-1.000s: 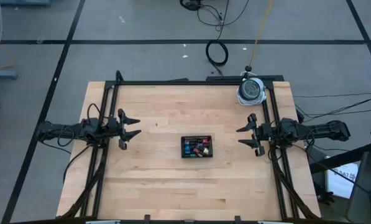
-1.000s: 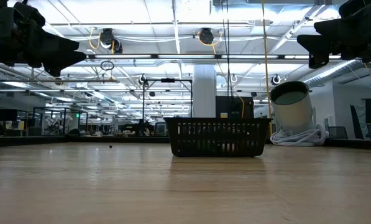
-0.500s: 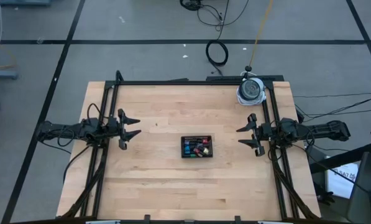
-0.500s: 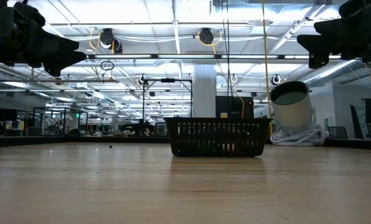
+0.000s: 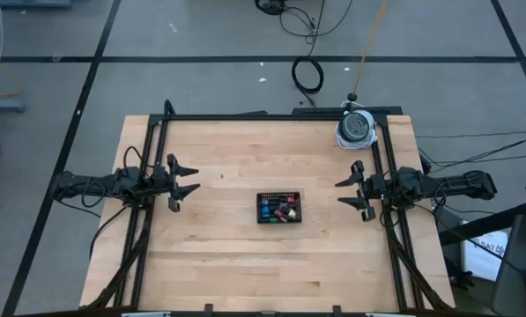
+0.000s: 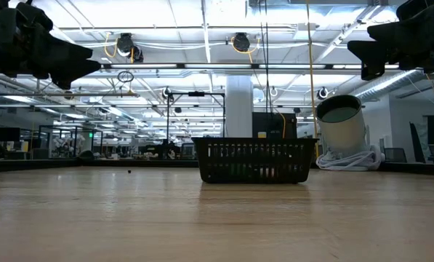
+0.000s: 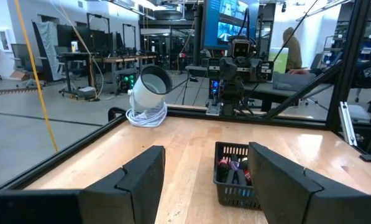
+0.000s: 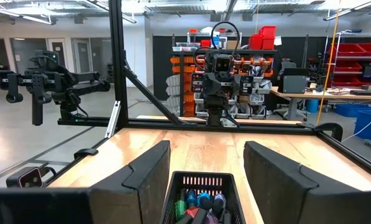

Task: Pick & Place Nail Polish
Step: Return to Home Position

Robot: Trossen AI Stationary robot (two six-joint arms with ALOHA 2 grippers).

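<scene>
the nail polish bottles lie together inside the black mesh basket at the middle of the table (red, blue and green show). the left gripper hangs at the table's left edge, the right gripper at its right edge, both jaws about half open, holding nothing.

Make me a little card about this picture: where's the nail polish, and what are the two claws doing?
Nail polish bottles: piled inside the black mesh tray
Tray spot: middle of the table
Left claw: open, empty, raised over the table's left edge
Right claw: open, empty, raised over the table's right edge
Far right corner: white canister
</scene>
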